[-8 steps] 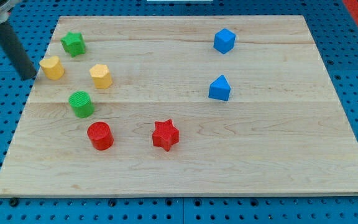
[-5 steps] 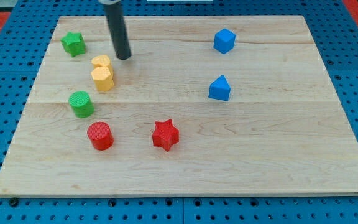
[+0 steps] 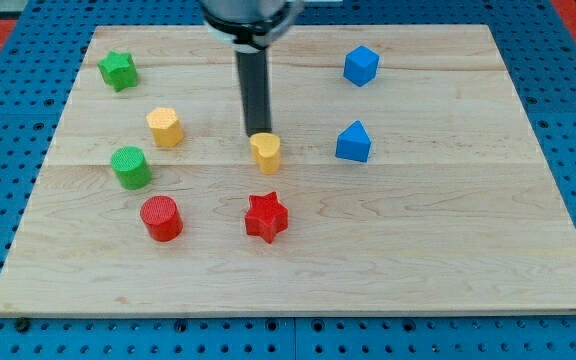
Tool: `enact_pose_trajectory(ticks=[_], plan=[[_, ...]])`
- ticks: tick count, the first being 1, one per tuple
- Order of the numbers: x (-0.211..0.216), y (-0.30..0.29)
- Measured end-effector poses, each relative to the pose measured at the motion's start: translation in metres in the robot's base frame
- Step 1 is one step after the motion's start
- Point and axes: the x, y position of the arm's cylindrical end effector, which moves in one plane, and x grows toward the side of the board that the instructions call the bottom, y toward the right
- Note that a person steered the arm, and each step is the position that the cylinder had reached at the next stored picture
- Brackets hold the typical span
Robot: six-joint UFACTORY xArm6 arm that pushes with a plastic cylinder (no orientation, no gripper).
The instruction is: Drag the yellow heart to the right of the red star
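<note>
Wooden board [image 3: 418, 250]: tip [image 3: 259, 137] touching yellow heart [image 3: 265, 152]

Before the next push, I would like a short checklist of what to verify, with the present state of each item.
1. My tip is against the yellow heart: ok; the tip sits at the block's upper edge, though exact contact is hard to confirm.
2. Yellow heart is already right of the red star: not ok; it lies directly toward the view's top from the star.
3. Board right of the red star is free: ok; no block lies there.
4. Blue block is out of the likely path: ok for now; it lies to the heart's right, so a wide sweep could touch it.
5. Tip is on the correct side for a push down and right: ok; it is at the heart's upper side, slightly left.
</note>
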Motion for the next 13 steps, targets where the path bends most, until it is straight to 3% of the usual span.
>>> enact_pose_trajectory(ticks=[1, 3, 5, 6, 8, 10, 11, 13], plan=[[0.000, 0.029], [-0.002, -0.041], [0.025, -0.050], [0.041, -0.027], [0.005, -0.015], [0.073, 0.083], [0.058, 0.072], [0.091, 0.036]])
